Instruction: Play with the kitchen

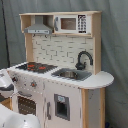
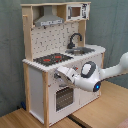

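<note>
The kitchen [image 1: 60,95] is a toy of pale wood and white panels, seen in both exterior views. It has a grey hood [image 1: 39,27], a microwave [image 1: 70,23], a black-red hob [image 1: 35,66], a black faucet [image 1: 82,60] and a sink [image 1: 70,75]. In the second exterior view the kitchen [image 2: 37,85] has my white arm [image 2: 89,71] reaching in from the right. My gripper [image 2: 60,75] is at the front panel, just below the hob [image 2: 50,59] and above the oven door [image 2: 62,97]. In the first exterior view only part of the arm [image 1: 5,82] shows, at the left edge by the knobs [image 1: 32,84].
The kitchen stands on a wooden table [image 2: 100,112] in front of a grey-green curtain [image 2: 112,25]. In the first exterior view a white part of the robot [image 1: 15,119] fills the lower left corner, in front of the oven door [image 1: 25,105].
</note>
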`<state>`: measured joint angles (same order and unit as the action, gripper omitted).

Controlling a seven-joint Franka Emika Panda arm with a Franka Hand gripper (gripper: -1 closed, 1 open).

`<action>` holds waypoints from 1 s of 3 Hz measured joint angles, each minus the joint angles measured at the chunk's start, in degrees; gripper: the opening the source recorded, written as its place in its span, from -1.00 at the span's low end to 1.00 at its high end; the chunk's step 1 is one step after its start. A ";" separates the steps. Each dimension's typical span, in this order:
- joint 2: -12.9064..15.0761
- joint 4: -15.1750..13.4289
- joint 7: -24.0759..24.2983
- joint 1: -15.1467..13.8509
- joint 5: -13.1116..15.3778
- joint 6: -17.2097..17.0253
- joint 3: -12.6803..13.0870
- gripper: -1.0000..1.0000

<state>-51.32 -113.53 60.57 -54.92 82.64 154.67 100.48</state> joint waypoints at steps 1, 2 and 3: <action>0.04 -0.06 5.83 0.00 -0.01 0.14 0.00 -1.00; 0.04 -0.10 12.22 0.00 -0.01 0.31 0.00 -1.00; 0.04 -0.14 18.20 0.00 -0.01 0.46 0.01 -1.00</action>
<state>-51.28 -113.68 78.78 -54.92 82.64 155.13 100.49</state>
